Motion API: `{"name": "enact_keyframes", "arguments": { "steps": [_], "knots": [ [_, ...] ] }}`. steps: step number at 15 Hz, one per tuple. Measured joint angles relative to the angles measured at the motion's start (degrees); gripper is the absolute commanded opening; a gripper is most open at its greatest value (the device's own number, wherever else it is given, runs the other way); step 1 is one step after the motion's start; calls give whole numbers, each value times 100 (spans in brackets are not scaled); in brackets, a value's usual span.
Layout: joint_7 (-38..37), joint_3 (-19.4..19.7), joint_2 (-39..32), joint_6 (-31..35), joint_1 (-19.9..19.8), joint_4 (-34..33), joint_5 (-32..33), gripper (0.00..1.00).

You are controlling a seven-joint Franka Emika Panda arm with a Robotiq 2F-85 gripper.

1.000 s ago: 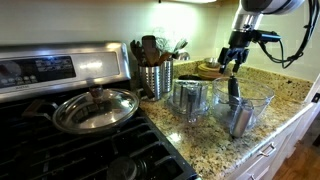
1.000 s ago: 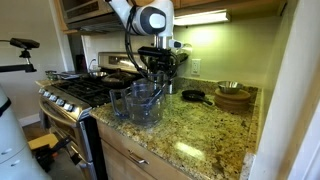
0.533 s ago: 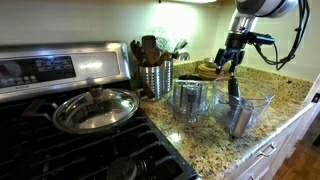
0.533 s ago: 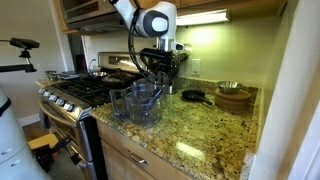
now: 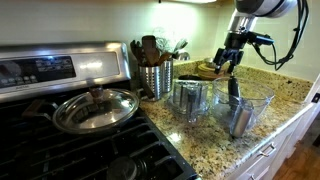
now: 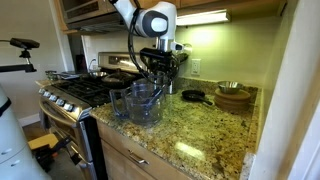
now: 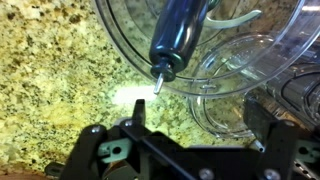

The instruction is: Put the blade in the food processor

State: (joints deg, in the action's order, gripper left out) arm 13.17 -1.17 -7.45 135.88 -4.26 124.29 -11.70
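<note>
The clear food processor bowl [image 5: 250, 108] stands on the granite counter; it also shows in an exterior view [image 6: 143, 103] and in the wrist view [image 7: 130, 45]. The blade, with a dark shaft [image 5: 233, 92] and white wings, leans against the rim inside the bowl. In the wrist view its shaft [image 7: 180, 35] ends in a metal pin, with a white blade wing [image 7: 235, 18] beside it. My gripper [image 5: 231, 64] hangs just above the shaft, open and empty, and it does not touch the blade. It shows in the wrist view [image 7: 200, 125] and in an exterior view [image 6: 160, 62].
A second clear container [image 5: 190, 98] stands next to the bowl. A steel utensil holder [image 5: 155, 78] and a lidded pan [image 5: 95, 108] on the stove lie beyond. A dark skillet [image 6: 192, 96] and a steel bowl on round wooden boards [image 6: 233, 97] sit further along the counter.
The arm has shifted slightly above the bowl. The gripper stays open and the blade has not moved.
</note>
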Motion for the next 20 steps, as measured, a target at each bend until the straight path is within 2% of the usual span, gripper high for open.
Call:
{"name": "enact_keyframes", "arguments": {
  "steps": [8, 20],
  "knots": [
    [15, -36, 135, -8, 13, 150, 0, 100],
    [-40, -134, 806, -8, 222, 774, 56, 100]
  ]
}}
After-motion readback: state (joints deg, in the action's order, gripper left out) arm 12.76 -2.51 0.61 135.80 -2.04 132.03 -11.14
